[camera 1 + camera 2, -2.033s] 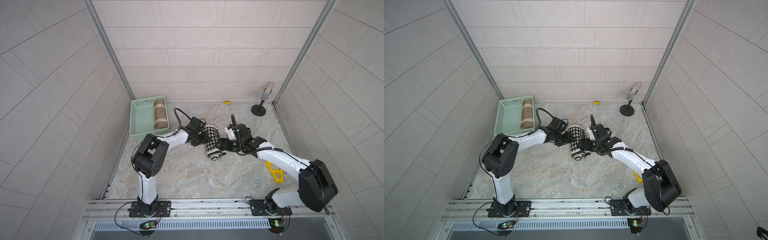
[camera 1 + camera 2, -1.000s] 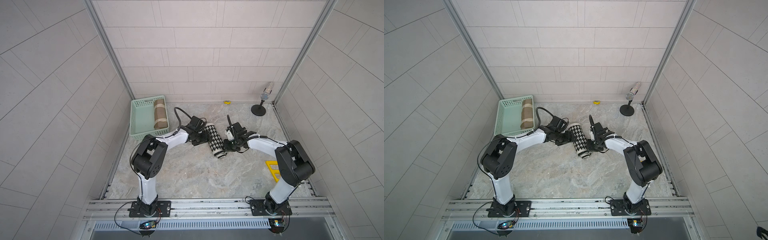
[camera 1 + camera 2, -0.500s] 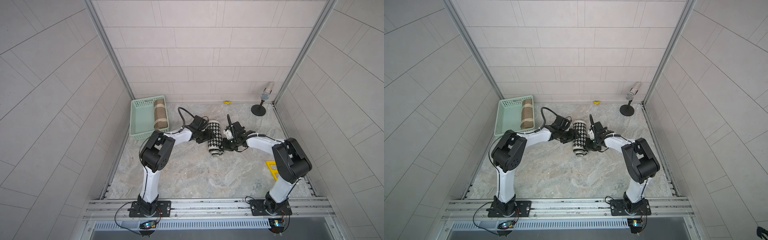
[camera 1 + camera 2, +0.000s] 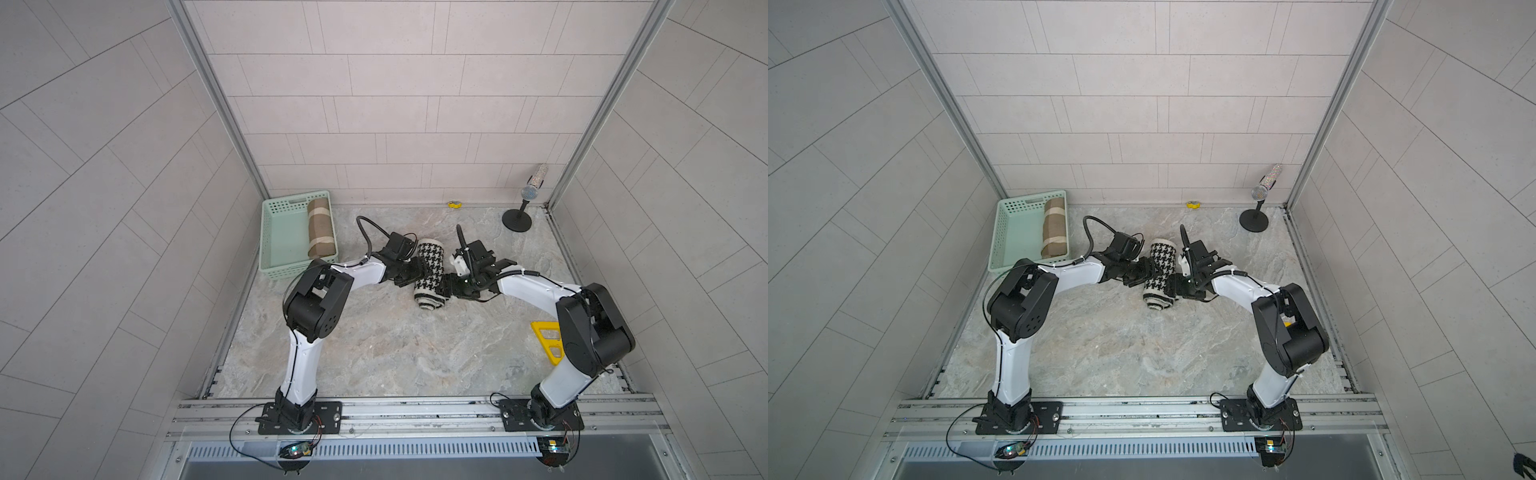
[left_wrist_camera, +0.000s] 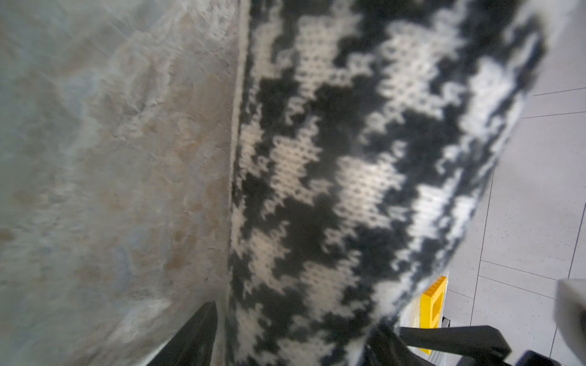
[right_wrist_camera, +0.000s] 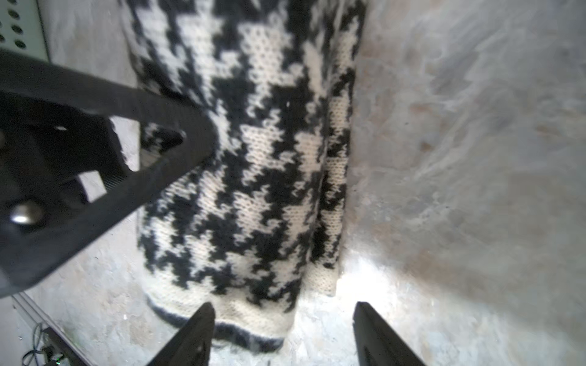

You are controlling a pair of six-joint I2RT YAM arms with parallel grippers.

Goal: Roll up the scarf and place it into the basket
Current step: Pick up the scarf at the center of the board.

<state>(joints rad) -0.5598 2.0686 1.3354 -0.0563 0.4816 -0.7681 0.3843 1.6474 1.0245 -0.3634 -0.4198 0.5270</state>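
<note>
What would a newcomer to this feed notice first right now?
The black-and-white houndstooth scarf stands out first, rolled up on the marble floor mid-scene. The left claw straddles it from one side and the right claw is open at the other. Next comes the mint-green basket in the far left corner, holding a brown striped roll against the wall nearest the scarf. A microphone on a stand sits in the far right corner.

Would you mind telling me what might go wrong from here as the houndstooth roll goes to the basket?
The outer flap of the scarf lies loose while the right gripper stands open, so the roll may unwind when lifted. The left gripper straddles it at one spot only; soft ends might sag. The basket already holds a brown roll on the side nearest the scarf, which could block the drop.
</note>
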